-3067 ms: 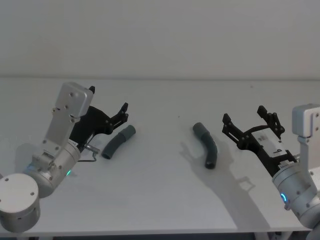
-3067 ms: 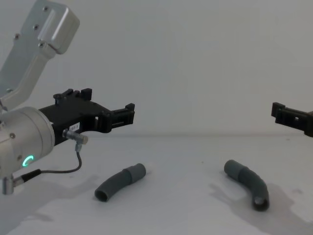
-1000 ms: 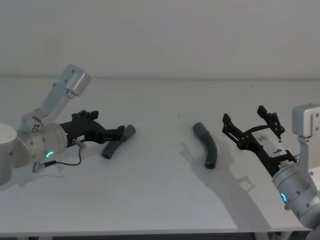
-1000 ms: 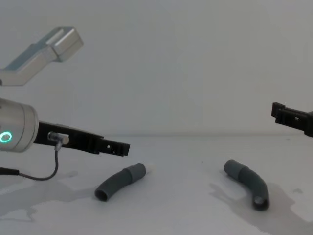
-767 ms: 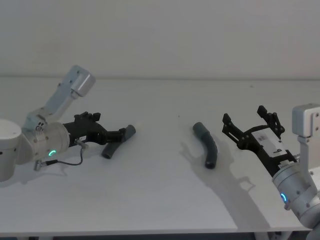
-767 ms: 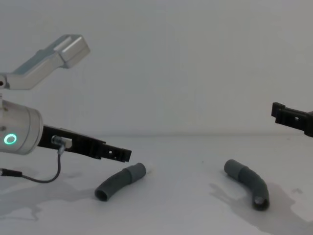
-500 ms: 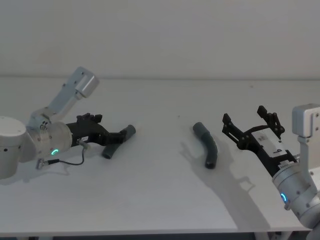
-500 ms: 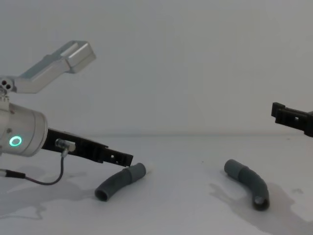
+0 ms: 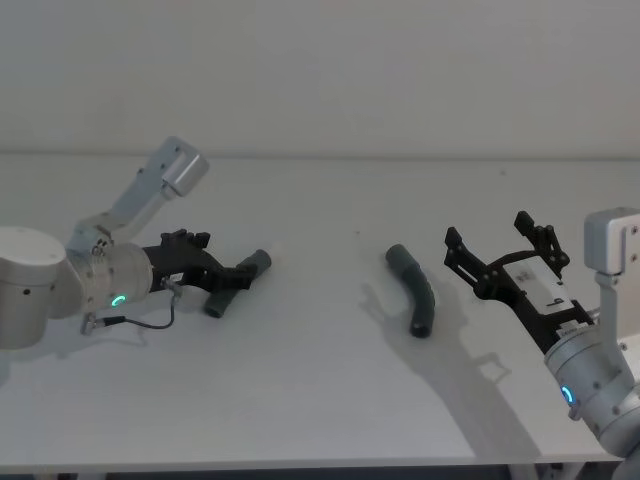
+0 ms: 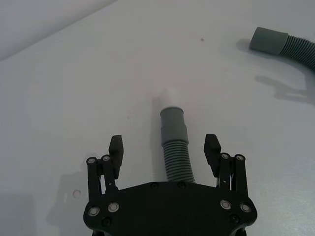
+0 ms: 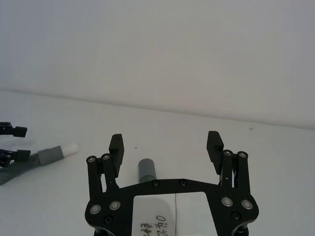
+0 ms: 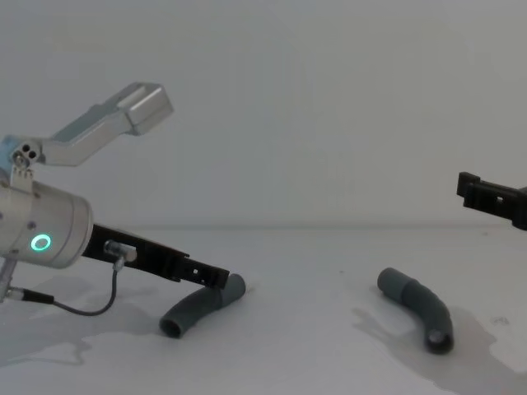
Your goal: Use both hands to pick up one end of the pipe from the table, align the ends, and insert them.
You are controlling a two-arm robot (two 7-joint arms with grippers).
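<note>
Black fingers of the left gripper (image 10: 164, 143) stand apart and have come down in the last second. They now sit on both sides of the left pipe piece (image 10: 176, 157), just behind its collared end (image 10: 173, 120), at middle left of the head view. The piece lies on the table (image 9: 320, 400), so closing seems next. The right gripper (image 9: 488, 232), also spread, has not moved from the right side, near the right pipe piece (image 9: 415, 295).

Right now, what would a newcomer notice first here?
The open left gripper sits low over the table, straddling the left pipe piece just behind its collar. To the right, the other piece lies alone, and the open right gripper hangs apart from it.
</note>
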